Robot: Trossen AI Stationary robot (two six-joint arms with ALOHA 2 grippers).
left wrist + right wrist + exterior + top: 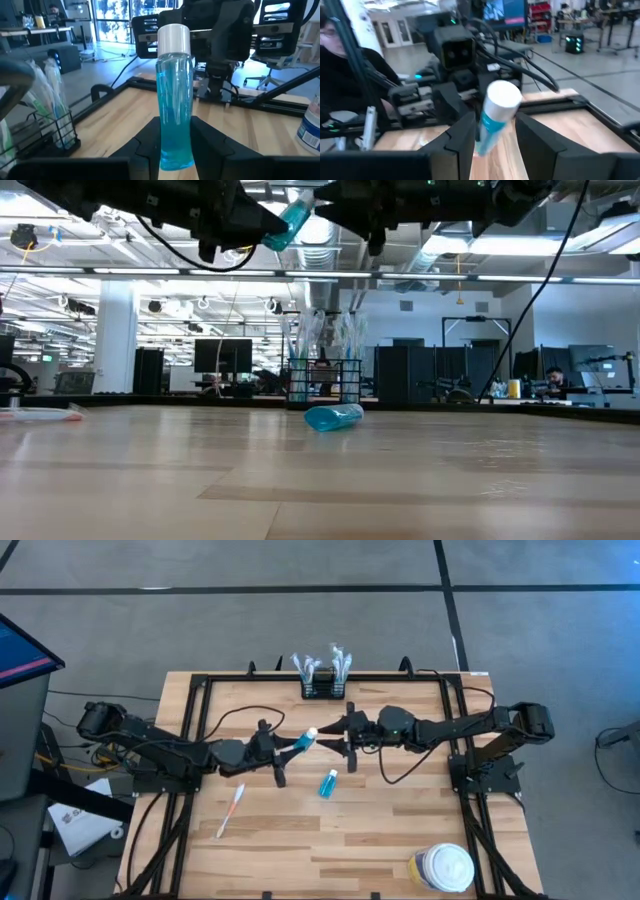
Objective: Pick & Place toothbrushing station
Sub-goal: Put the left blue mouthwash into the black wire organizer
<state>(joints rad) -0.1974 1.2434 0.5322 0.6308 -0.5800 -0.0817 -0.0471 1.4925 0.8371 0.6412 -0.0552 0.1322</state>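
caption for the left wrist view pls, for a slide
Left gripper holds a blue bottle by its base, white cap toward the right gripper.

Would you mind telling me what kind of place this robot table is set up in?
Most likely a robotics lab in an open-plan office or workshop. The low view shows exposed ceiling ducts and rows of monitors on desks behind the wooden table, and a person sits nearby.

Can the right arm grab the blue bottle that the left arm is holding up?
Probably yes. The left gripper holds the blue bottle in the air, white cap toward the right gripper. The right gripper's open fingers sit on either side of the cap.
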